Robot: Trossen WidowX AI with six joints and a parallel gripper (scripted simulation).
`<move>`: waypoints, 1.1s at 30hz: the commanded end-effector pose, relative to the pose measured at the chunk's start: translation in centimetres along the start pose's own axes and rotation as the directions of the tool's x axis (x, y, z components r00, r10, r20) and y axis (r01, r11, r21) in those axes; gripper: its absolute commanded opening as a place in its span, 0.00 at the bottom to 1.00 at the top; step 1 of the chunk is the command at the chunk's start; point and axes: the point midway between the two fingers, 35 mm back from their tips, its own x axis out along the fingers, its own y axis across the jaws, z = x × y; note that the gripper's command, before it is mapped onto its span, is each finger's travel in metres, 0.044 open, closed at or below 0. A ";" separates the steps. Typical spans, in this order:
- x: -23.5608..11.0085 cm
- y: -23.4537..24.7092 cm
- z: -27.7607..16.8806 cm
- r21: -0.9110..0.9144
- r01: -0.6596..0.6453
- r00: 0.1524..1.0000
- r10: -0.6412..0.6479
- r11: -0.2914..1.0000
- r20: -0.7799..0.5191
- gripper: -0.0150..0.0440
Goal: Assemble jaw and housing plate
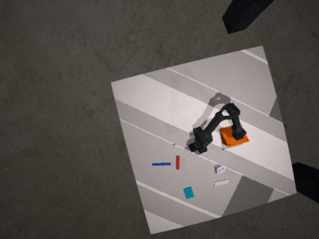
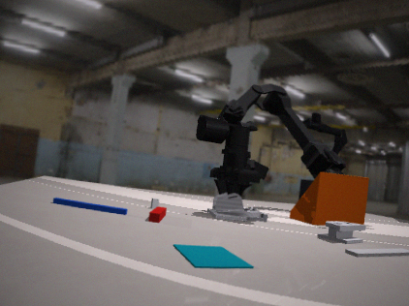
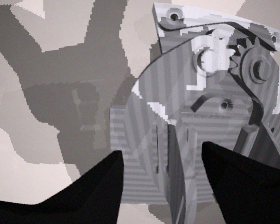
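Observation:
My gripper (image 2: 233,192) (image 3: 163,153) is open, low over the grey mechanism base (image 3: 174,26). In the wrist view its fingertips stand either side of the upright fin of the broad rounded jaw (image 3: 150,95), with gaps on both sides. That jaw's round hub (image 3: 207,61) sits beside the hub (image 3: 259,69) of a narrower toothed jaw (image 3: 246,137). The teeth look close together between the hubs; whether they fully mesh is unclear. A pale grey part with two round holes (image 1: 220,169) (image 2: 345,228), apparently the housing plate, stands apart on the table.
A pale flat bar (image 1: 221,182) (image 2: 380,253) lies near the two-holed part. An orange wedge block (image 1: 228,138) (image 2: 339,198) stands by the arm. A red block (image 1: 178,162) (image 2: 157,214), a blue bar (image 1: 161,164) (image 2: 90,206) and a teal sheet (image 1: 188,192) (image 2: 213,257) lie on the table.

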 end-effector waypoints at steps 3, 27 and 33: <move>0.0 0.0 0.0 0.000 0.000 1.000 0.000 1.000 0.000 0.63; -7.0 -2.7 -0.6 0.251 0.034 0.999 -0.023 0.967 -0.043 1.00; -7.3 -4.0 -0.6 0.417 0.048 0.998 -0.033 0.908 -0.044 1.00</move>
